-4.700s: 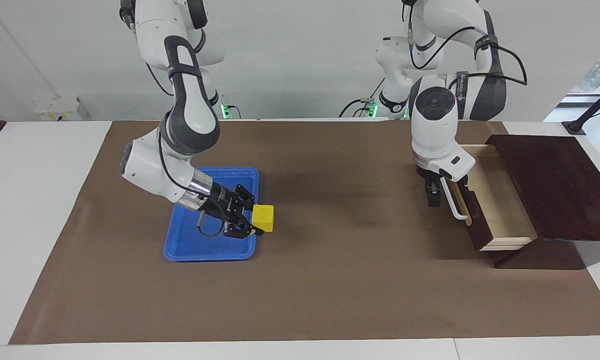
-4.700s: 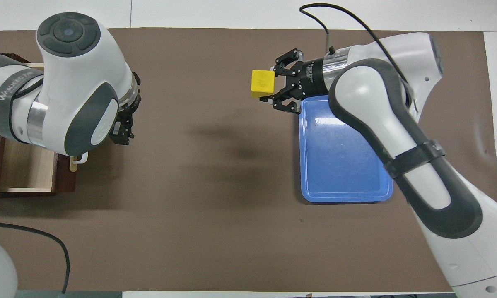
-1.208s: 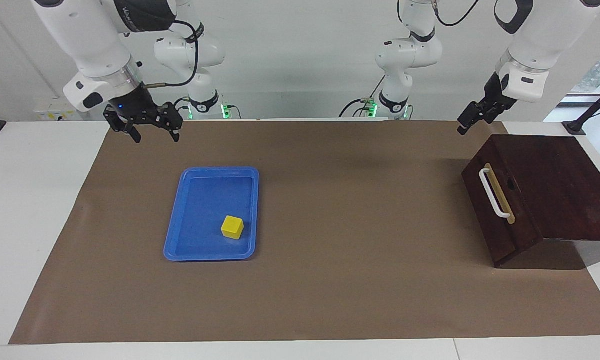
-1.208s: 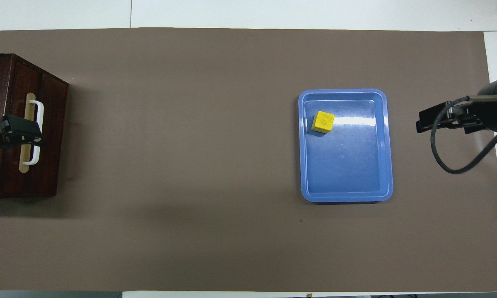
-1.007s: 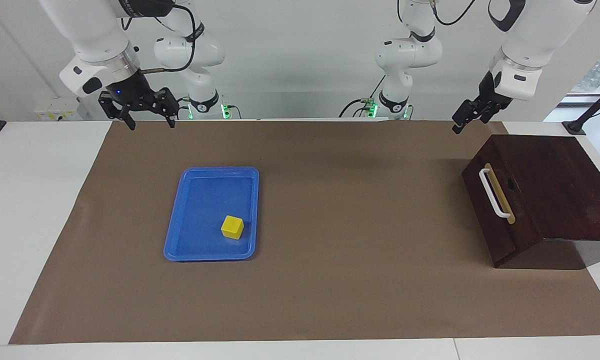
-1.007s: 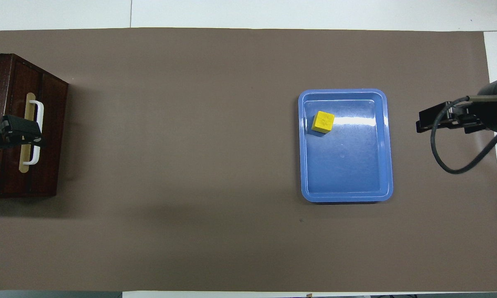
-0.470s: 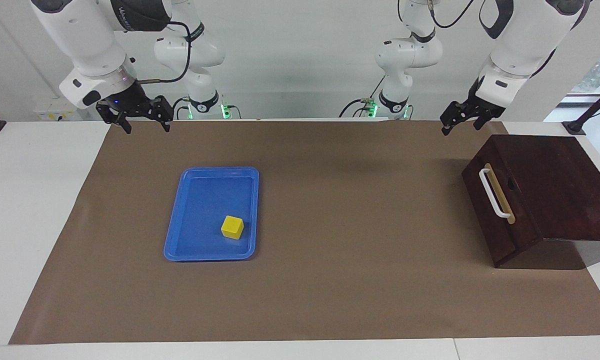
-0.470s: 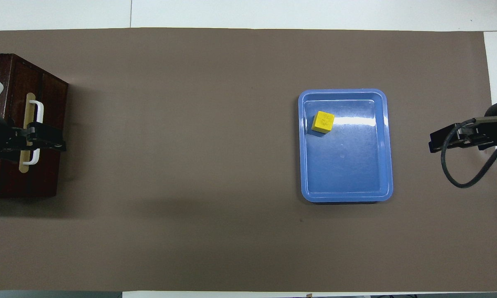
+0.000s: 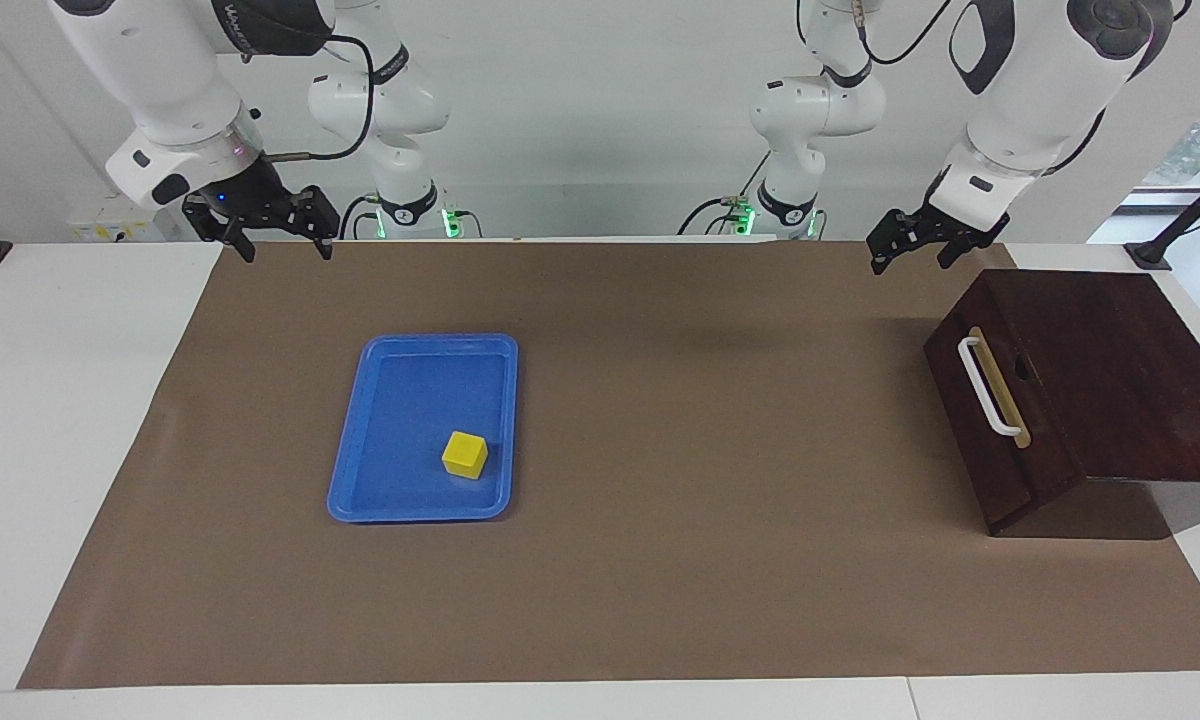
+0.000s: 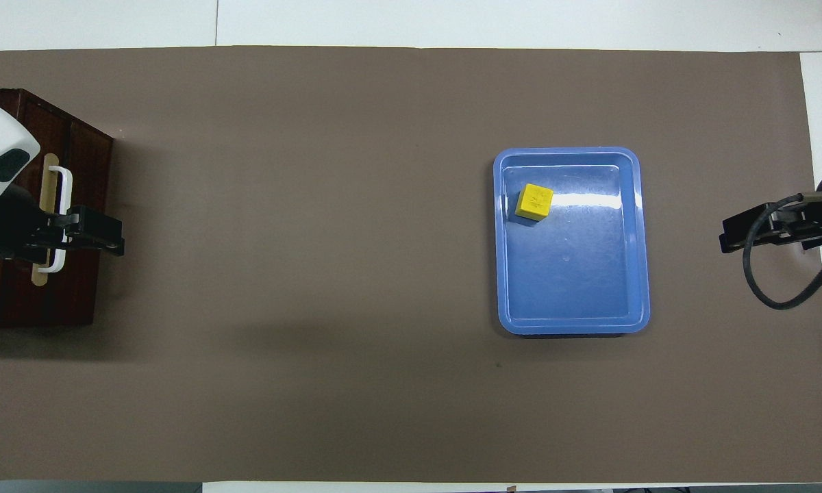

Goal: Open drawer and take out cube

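Bright yellow cube (image 9: pixel 465 455) in blue tray (image 9: pixel 390 500); right gripper (image 9: pixel 275 243) open, empty.

Left pincer (image 9: pixel 905 245): raised, fingers spread, empty, pointing down. Right pincer (image 9: pixel 265 230): raised, fingers spread wide, empty, pointing down. Both arms lifted high.

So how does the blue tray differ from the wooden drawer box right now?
The blue tray is shallow, open-topped plastic and holds the yellow cube; the drawer is shut in its tall dark wooden box, its contents hidden. The tray lies toward the right arm's end, the drawer toward the left arm's. Both rest on the brown mat.
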Robot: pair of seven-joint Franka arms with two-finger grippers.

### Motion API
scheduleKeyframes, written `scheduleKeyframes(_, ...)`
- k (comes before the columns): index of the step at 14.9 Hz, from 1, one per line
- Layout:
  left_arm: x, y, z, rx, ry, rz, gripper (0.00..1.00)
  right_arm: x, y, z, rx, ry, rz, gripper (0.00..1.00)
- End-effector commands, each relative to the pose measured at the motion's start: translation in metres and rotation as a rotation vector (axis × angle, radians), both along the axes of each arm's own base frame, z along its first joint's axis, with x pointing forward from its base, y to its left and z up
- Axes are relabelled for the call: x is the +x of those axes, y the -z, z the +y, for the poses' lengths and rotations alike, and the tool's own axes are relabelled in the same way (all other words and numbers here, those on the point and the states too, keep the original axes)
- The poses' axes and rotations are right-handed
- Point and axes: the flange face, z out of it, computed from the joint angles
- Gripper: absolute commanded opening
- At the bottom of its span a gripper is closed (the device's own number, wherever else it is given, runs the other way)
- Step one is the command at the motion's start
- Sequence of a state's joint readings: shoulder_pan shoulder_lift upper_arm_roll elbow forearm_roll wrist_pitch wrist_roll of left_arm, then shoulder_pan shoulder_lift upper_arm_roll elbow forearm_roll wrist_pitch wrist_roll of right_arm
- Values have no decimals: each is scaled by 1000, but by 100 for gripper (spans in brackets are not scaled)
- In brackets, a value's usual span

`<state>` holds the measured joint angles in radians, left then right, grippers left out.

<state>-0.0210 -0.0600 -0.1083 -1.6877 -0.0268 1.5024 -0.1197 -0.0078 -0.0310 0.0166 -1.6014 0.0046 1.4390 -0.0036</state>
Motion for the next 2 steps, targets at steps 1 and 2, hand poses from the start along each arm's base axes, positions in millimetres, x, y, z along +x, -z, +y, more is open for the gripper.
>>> scheduleKeyframes(1,2,-7,1,7,39,10,100,-3,-4,-2,-21,-18,5,100)
scheduleKeyframes(2,2,-7,1,7,39,8,100,-3,-4,-2,-21,-18,5,100)
